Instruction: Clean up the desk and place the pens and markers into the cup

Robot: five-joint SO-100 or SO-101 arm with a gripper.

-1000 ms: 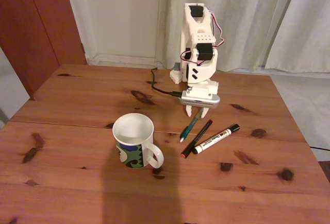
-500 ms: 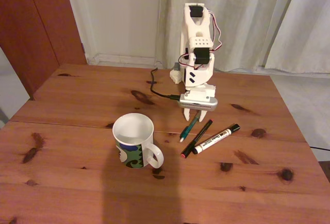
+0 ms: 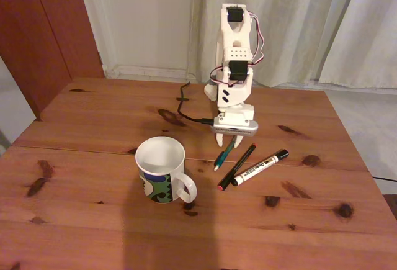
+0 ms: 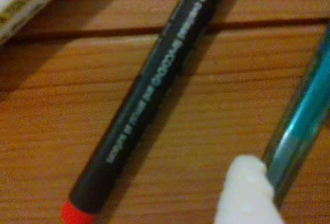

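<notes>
The desk [image 3: 93, 127] spreads on every side of the claw, knotty pine with a plank seam crossing just below it in the fixed view. The arm [image 3: 234, 46] rises behind, folded steeply so the wrist tips forward and down, fingers pointing at the wood. The cup [image 3: 160, 166] stands down and to the left of the claw in that view, upright, mouth open and nothing in it.

The claw [image 3: 227, 142] sits low over the upper end of the teal pen [image 3: 224, 153], whose long axis runs from between the fingers down toward the cup side. Just right of it lie the black pen [image 3: 236, 166] and then the white marker [image 3: 260, 167], roughly parallel.

In the wrist view one white fingertip [image 4: 246, 193] touches the teal pen's barrel (the other finger is out of frame). The jaws look part open astride the pen; whether they grip it I cannot tell.
</notes>
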